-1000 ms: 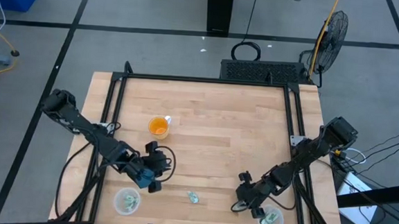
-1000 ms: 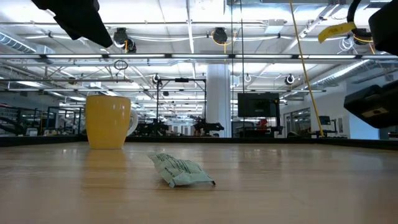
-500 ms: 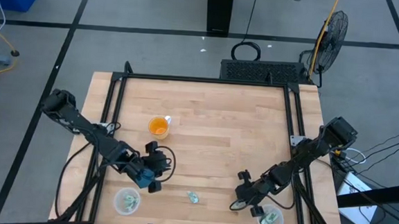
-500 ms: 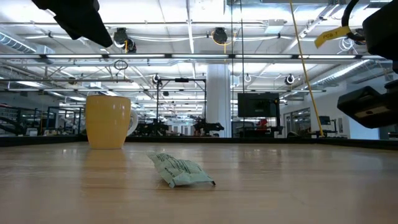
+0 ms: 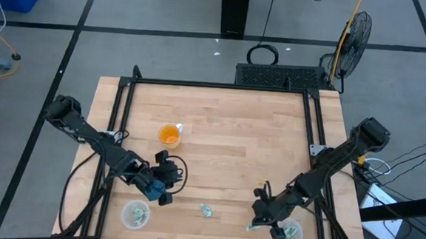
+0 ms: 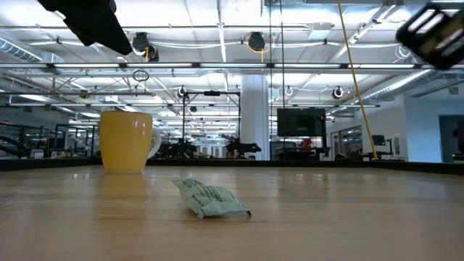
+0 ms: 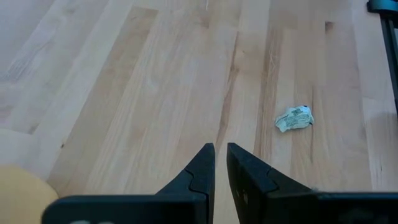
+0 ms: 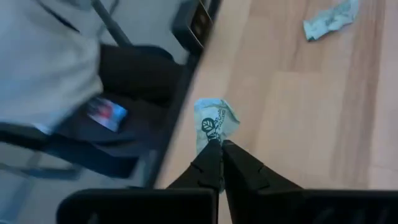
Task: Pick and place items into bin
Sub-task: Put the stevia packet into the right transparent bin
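Note:
My right gripper [image 8: 219, 144] is shut on a small pale green-and-white packet [image 8: 215, 124] at the table's near edge, right of centre [image 5: 254, 226]. Another packet [image 5: 206, 209] lies flat on the wood between the arms; it also shows in the low view [image 6: 210, 199] and the left wrist view [image 7: 294, 118]. My left gripper [image 7: 219, 155] hovers at the near left [image 5: 166, 187], its fingers a narrow gap apart with nothing between them. Two clear round bins hold packets, one at the near left [image 5: 134, 215] and one at the near right [image 5: 289, 233]. My right gripper pinches the packet by its nearer edge [image 8: 213, 138] between its two fingertips. The fingers slant down from the right. The rest of the crumpled packet sticks out beyond the tips, just inside the table's near edge. Whether it still touches the wood I cannot tell.
An orange cup [image 5: 169, 134] stands upright left of centre, far of my left gripper, and shows in the low view too [image 6: 129, 141]. Black frame rails [image 5: 124, 114] run along the table's sides. Bare wood lies across the middle and the far half.
My right gripper has shut, taking hold of the packet at the near edge. It has shifted slightly toward that edge and risen in the low view.

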Tool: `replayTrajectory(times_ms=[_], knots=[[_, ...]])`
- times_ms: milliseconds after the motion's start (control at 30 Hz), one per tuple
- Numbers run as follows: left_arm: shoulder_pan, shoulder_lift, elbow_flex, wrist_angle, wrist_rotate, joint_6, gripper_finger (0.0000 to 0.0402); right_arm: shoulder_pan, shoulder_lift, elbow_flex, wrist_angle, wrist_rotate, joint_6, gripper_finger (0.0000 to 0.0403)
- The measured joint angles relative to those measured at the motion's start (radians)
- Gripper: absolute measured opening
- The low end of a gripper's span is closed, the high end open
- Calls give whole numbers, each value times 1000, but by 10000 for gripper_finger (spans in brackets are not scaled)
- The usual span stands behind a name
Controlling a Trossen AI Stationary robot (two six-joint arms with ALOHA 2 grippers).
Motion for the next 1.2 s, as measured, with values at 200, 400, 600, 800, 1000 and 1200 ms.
replayTrajectory(times_ms=[200, 400, 600, 800, 1000, 1200], knots=[[0, 0, 0, 0, -1, 0, 47, 48, -16, 19, -212, -139, 532, 6], [0, 0, 0, 1, -1, 1, 47, 130, -17, 19, -323, -353, 913, 7], [0, 0, 0, 1, -1, 1, 47, 157, -18, 20, -329, -308, 913, 2], [0, 0, 0, 1, -1, 1, 47, 164, -18, 8, -449, -258, 926, 4], [0, 0, 0, 1, -1, 1, 47, 161, -18, -36, -439, -256, 1038, 21], [0, 0, 0, 1, -1, 1, 47, 162, -18, -56, -394, -260, 1049, 58]])
